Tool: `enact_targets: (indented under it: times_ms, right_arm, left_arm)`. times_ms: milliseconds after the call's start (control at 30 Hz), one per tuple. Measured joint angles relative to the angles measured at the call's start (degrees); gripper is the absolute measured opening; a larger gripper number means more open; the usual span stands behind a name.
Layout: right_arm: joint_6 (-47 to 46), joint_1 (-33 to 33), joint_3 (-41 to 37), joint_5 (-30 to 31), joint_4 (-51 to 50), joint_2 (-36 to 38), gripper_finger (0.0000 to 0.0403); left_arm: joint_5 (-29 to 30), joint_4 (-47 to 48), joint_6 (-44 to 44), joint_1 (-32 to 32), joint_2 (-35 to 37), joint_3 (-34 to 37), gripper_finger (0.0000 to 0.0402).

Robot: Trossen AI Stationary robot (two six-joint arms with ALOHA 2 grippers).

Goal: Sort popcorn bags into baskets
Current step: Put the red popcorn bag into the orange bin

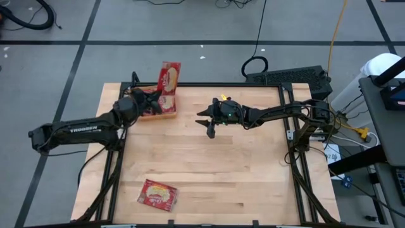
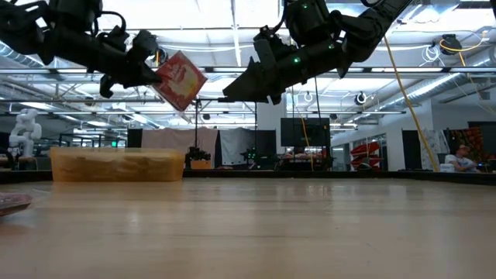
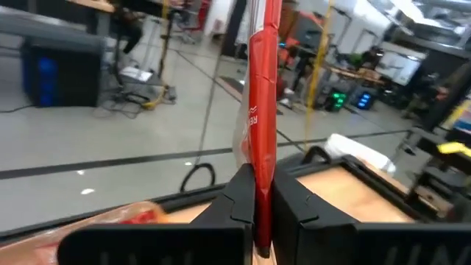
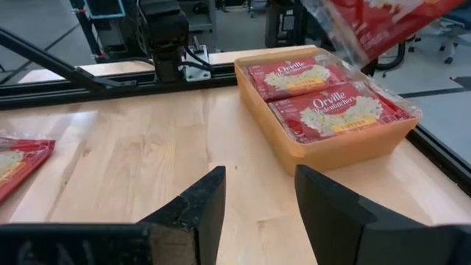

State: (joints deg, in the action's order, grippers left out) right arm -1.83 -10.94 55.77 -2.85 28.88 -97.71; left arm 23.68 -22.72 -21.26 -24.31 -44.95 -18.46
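My left end effector [image 1: 154, 96] is pinched tight on one popcorn bag [image 1: 169, 77], holding it by its lower edge up in the air, and the orange basket [image 1: 169, 114] sits right below my fingertips. From the left wrist I see that bag edge-on, a thin red strip rising from between my two fingers [image 3: 239, 199] (nothing else to learn there, the basket hardly shows).

Progress, as I judge it: a fair way in, not finished. The right wrist view looks into the basket and shows two packets [image 4: 335, 110] lying flat side by side on top of the stack; the overhead cannot show that, because my own arm covers most of the basket. What the overhead gives instead is the leftover: a single bag on the bench [image 1: 240, 177], well behind my left end effector at the near edge. So this bag goes in next, then that single one remains.

My right end effector [image 1: 211, 123] hangs over mid-bench with fingers spread apart and nothing between them, the basket out ahead of it. The low view confirms both are raised off the bench.
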Motion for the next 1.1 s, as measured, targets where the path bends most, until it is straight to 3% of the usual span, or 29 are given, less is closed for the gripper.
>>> enact_targets:
  times_ms: [367,1100]
  right_arm:
    - [0.64,0.00,0.00,-0.13,-0.47,0.00,0.0157]
    - [1.45,0.00,-1.53,-0.18,0.00,0.00,0.0157]
  left_arm:
    - [2.38,9.89,-8.61,-1.19,-0.02,2.06,0.0016]
    - [3.74,19.67,-21.75,0.11,-0.04,3.04,0.0036]
